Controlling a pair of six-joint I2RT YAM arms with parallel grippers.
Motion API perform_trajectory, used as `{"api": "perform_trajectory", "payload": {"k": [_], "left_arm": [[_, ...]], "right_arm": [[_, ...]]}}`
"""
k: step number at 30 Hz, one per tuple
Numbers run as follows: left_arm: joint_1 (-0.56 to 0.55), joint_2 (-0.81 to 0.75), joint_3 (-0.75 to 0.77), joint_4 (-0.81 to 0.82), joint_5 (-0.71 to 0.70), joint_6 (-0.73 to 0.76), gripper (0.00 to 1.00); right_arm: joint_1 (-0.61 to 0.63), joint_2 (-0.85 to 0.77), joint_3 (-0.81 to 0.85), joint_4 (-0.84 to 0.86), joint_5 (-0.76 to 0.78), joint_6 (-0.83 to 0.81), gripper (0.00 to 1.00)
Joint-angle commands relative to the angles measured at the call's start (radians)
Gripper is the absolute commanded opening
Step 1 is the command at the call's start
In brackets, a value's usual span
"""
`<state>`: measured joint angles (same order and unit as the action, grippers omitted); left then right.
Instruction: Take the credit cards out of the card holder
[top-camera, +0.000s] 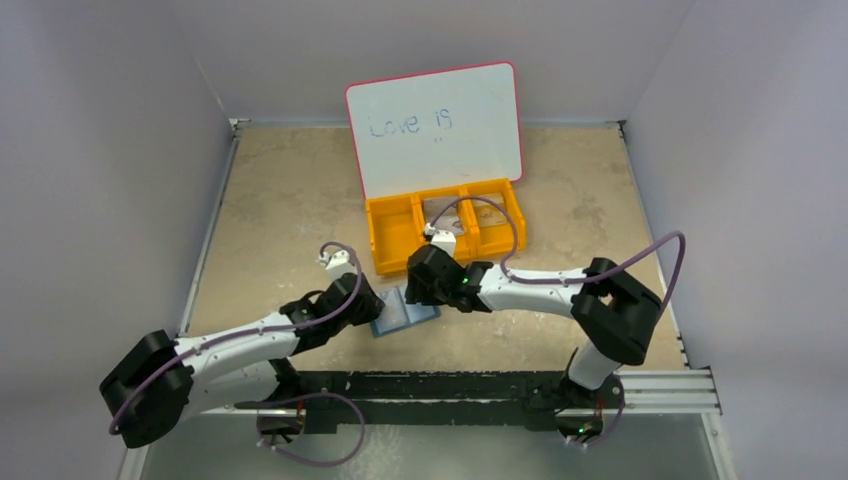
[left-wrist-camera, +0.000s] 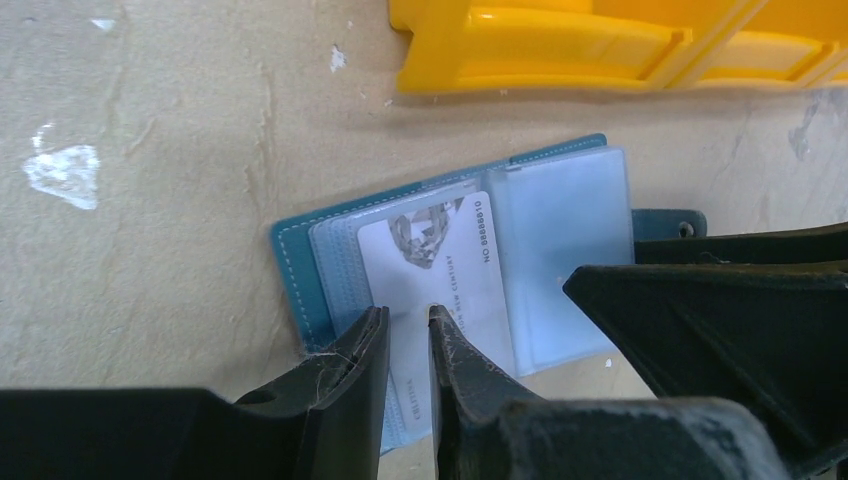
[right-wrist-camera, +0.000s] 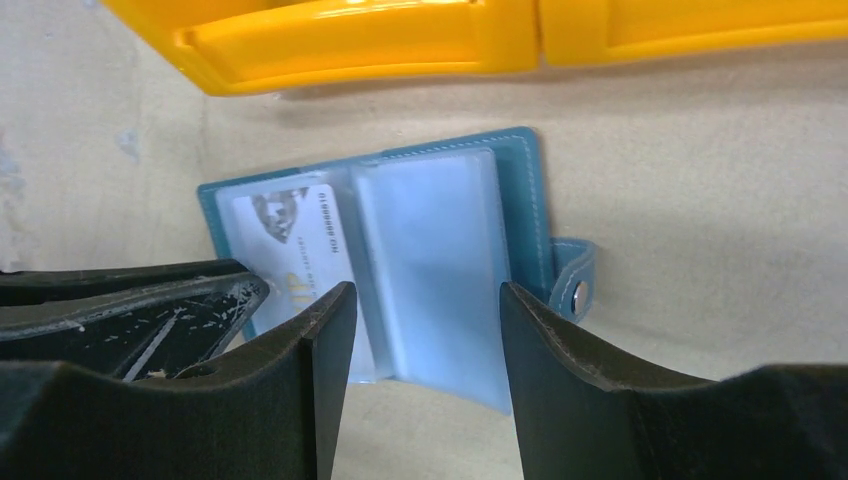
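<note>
On the desk (top-camera: 280, 200), card holder (left-wrist-camera: 296, 272) is best pinned by wide-open, empty right jaws while credit card (left-wrist-camera: 435, 275) is drawn out flat by barely parted, empty left jaws.

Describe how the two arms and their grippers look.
The left arm and right arm have white links between bulky black joint housings, and each is trailed by a looping purple cable. A small green light shows near the right arm's base. The left gripper and right gripper carry black wedge-shaped fingers, scuffed with whitish scratches.
</note>
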<state>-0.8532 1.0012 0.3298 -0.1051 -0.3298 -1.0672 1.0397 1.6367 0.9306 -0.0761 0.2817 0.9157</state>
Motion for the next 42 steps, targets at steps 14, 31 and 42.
{"api": "perform_trajectory", "payload": {"k": [14, 31, 42], "left_arm": [[-0.003, 0.037, 0.047, 0.017, -0.029, 0.006, 0.21], [-0.002, 0.106, 0.014, 0.034, -0.027, 0.001, 0.19], [-0.003, 0.115, -0.006, 0.038, -0.031, -0.006, 0.15]], "right_arm": [[-0.010, -0.161, -0.058, 0.289, -0.240, -0.112, 0.51], [-0.086, 0.046, -0.185, 0.504, -0.445, -0.012, 0.44], [-0.108, 0.069, -0.232, 0.553, -0.461, 0.037, 0.41]]}}
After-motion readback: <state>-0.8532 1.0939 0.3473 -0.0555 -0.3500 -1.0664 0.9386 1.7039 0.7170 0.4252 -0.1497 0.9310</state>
